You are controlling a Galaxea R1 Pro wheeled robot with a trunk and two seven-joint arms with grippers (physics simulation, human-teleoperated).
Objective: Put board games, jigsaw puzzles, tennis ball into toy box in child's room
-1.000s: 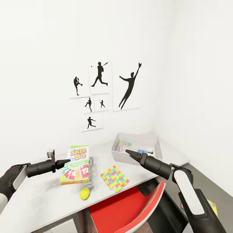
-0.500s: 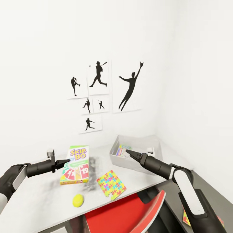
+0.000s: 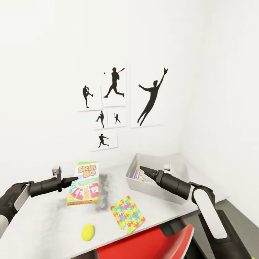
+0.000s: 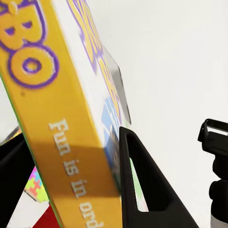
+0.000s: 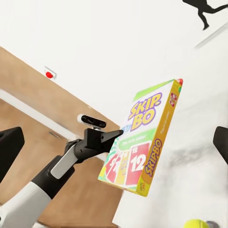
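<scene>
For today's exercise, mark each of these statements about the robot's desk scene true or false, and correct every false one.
1. The left gripper holds the Skip-Bo box. True.
2. The tennis ball lies inside the toy box. False: it lies on the table, near the front edge.
3. The jigsaw puzzle lies flat on the table. True.
4. The right gripper grips the puzzle. False: it holds nothing and hangs over the toy box.

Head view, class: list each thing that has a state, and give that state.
Skip-Bo box: held off the table, in the left claw.
Right claw: shut, empty, before the toy box.
Toy box: open, holds games.
Puzzle: flat on table.
Tennis ball: on table.
</scene>
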